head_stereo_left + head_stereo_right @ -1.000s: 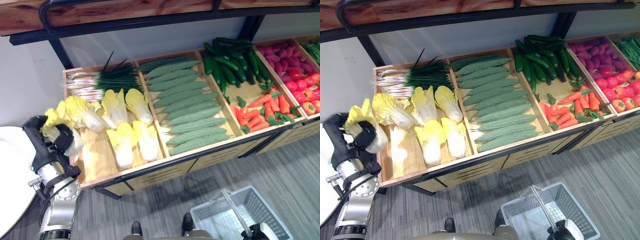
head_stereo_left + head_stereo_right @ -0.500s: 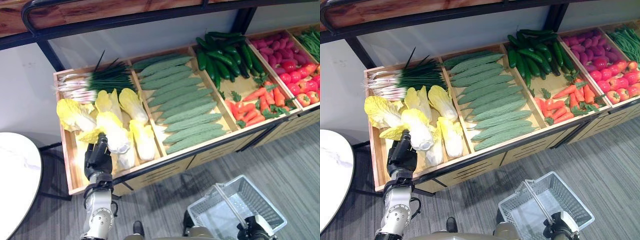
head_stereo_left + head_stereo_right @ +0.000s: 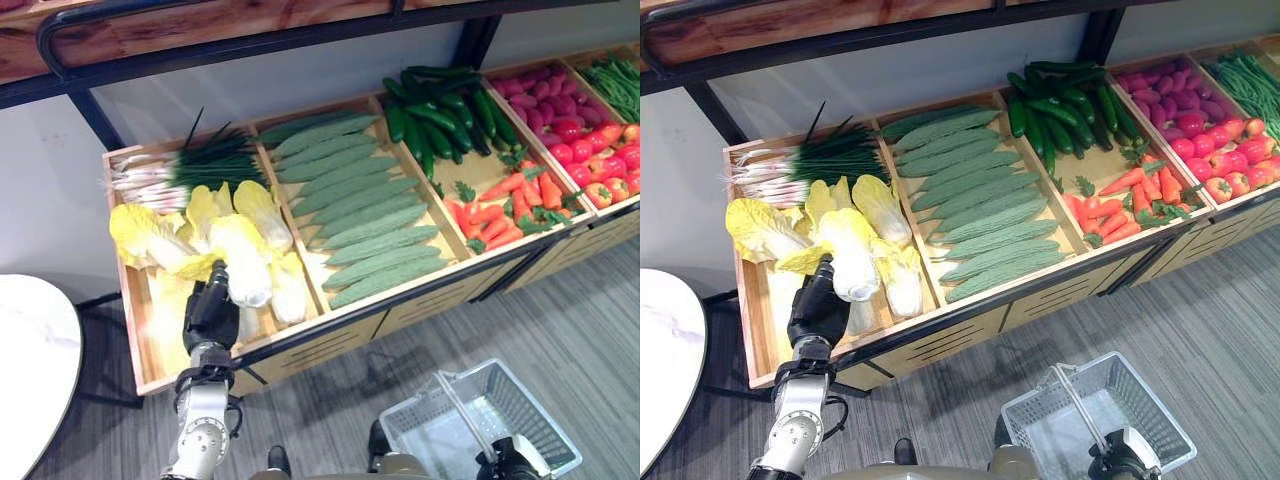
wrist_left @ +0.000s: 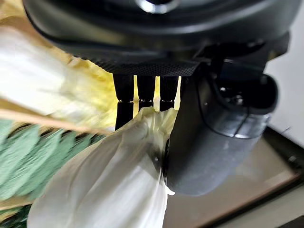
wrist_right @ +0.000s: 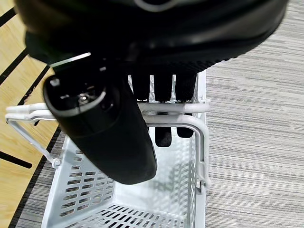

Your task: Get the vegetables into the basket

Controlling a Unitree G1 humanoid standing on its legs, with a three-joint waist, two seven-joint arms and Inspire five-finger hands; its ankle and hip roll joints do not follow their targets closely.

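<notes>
A slanted wooden produce stand (image 3: 330, 335) runs across the view under a dark metal rail, split into compartments, with grey striped carpet (image 3: 570, 330) in front and a white round table (image 3: 35, 370) off to the robot's left. From left: spring onions (image 3: 185, 165) and pale yellow napa cabbages (image 3: 265, 210) share the first bin, then ridged green bitter gourds (image 3: 360, 200), then dark cucumbers (image 3: 445, 110) above carrots (image 3: 505, 215), then tomatoes (image 3: 610, 170) below purple sweet potatoes (image 3: 545, 95), green beans (image 3: 615, 80) at the far right.

The left hand (image 3: 212, 310) is up over the front of the cabbage bin, fingers and thumb wrapped round a napa cabbage (image 3: 243, 262). The wrist view confirms it: thumb on one side, fingers (image 4: 146, 97) on the other, the white stalk pinched between. The cabbage's long axis runs roughly away from the robot, up the slope of the stand, white stalk end towards the robot, its leafy yellow end over the neighbouring cabbages.

Down at the lower right, the right hand (image 5: 156, 85) has its fingers hooked round the handle (image 5: 190, 123) of a pale plastic basket (image 3: 480, 420), which hangs above the carpet.
</notes>
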